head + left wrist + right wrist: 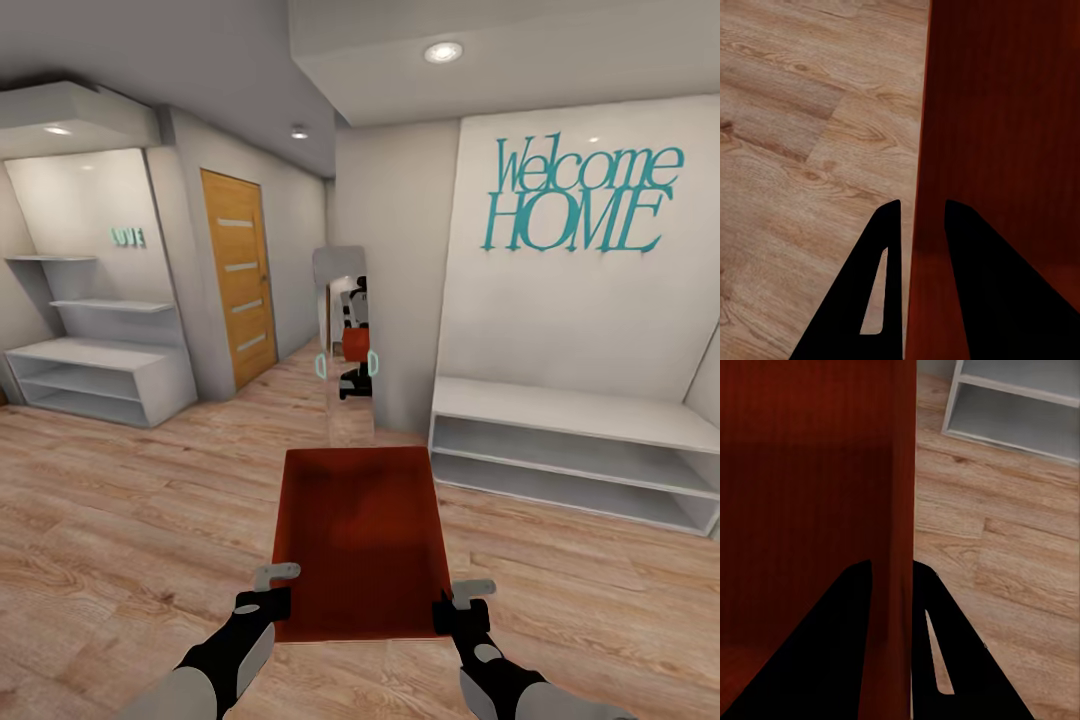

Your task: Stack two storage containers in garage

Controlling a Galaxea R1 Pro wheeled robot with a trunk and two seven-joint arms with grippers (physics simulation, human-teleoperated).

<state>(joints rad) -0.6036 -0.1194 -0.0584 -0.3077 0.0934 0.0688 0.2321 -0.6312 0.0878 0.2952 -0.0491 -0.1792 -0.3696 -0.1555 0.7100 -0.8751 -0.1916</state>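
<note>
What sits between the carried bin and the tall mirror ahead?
Bare wood plank floor alone separates the storage container from the mirror, per the head view.

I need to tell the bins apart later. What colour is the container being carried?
Orange-red container, clearest in the head view.

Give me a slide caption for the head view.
Both grippers carry an orange-red storage container through a hallway toward a mirror.

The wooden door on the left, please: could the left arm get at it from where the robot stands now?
Probably not: the left gripper is clamped on the storage container, and the wooden door stands well off across open floor.
</note>
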